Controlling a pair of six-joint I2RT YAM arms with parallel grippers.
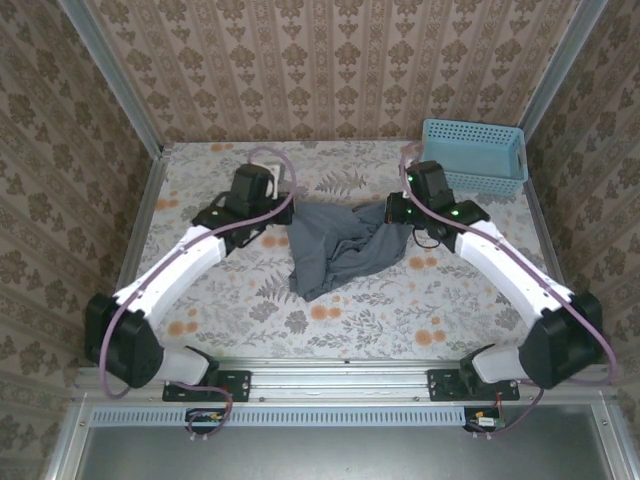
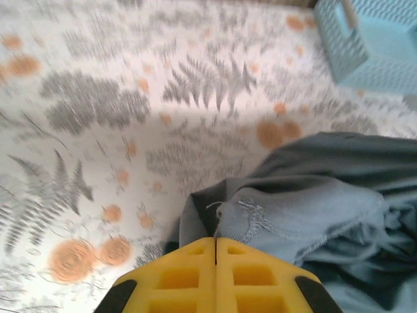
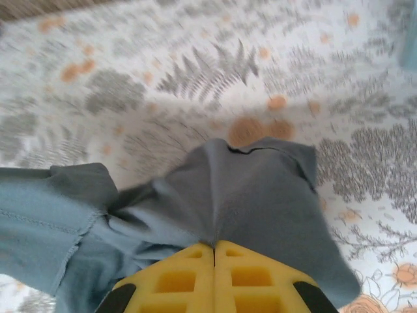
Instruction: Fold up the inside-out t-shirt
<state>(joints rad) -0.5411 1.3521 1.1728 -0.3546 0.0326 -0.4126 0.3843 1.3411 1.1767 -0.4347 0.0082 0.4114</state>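
Left pincer [image 2: 215, 242]: yellow fingers [image 2: 179, 277] pressed together with no gap, pinching a stitched edge of the shirt [image 1: 340, 250]. From above, that is the shirt's upper-left corner.

Right pincer [image 3: 214, 245]: also fully closed. Fabric bunches out of the fingertips and fans away over the surface [image 1: 250, 290]. It holds the shirt's upper-right corner.

Shirt is mid-surface between the two wrists, crumpled. The top edge is stretched between the pincers and the rest sags into a rumpled heap trailing toward the near-left. Seam stitching shows on the outside.

Basket [image 1: 475, 155] sits at the far-right corner, just behind the right wrist and clear of the shirt.
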